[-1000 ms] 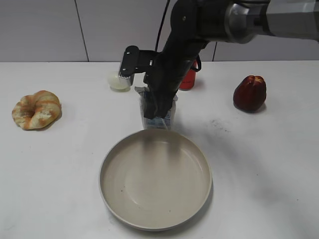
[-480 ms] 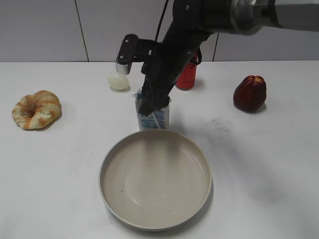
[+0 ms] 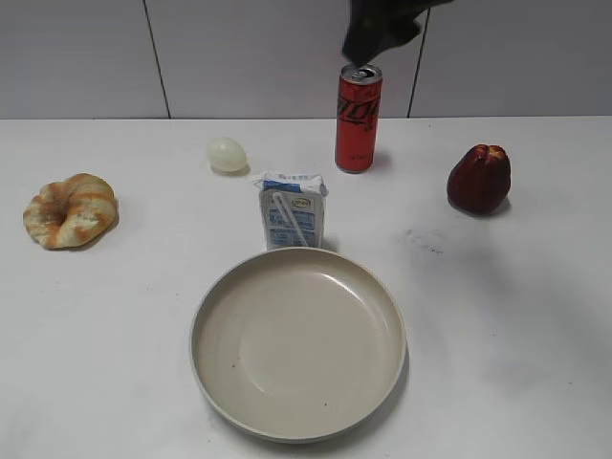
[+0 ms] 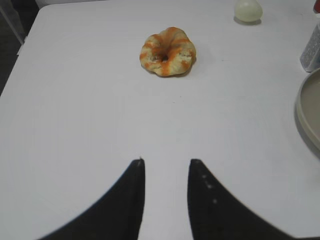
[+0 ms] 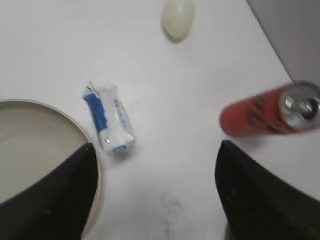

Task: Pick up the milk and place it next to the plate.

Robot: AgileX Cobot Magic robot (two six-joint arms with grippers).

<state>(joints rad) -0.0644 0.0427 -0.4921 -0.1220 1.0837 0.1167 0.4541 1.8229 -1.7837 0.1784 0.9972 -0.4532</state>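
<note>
The milk (image 3: 293, 210), a small white carton with blue print and a straw on its face, stands upright on the table just behind the rim of the beige plate (image 3: 298, 344). In the right wrist view the milk (image 5: 110, 119) stands beside the plate (image 5: 30, 135), seen from above. My right gripper (image 5: 155, 150) is open and empty, high above the table; only a dark part of its arm (image 3: 378, 24) shows at the top of the exterior view. My left gripper (image 4: 165, 162) is open and empty over bare table; the milk's edge (image 4: 312, 47) and the plate's rim (image 4: 306, 112) show at the right.
A tall red soda can (image 3: 358, 119) stands behind the milk. A pale egg (image 3: 228, 154) lies at back left, a striped bread ring (image 3: 70, 209) at far left, a dark red fruit (image 3: 479, 179) at right.
My right gripper has let go of the milk and risen up and away, almost out of the exterior view. The milk now stands alone behind the plate.
</note>
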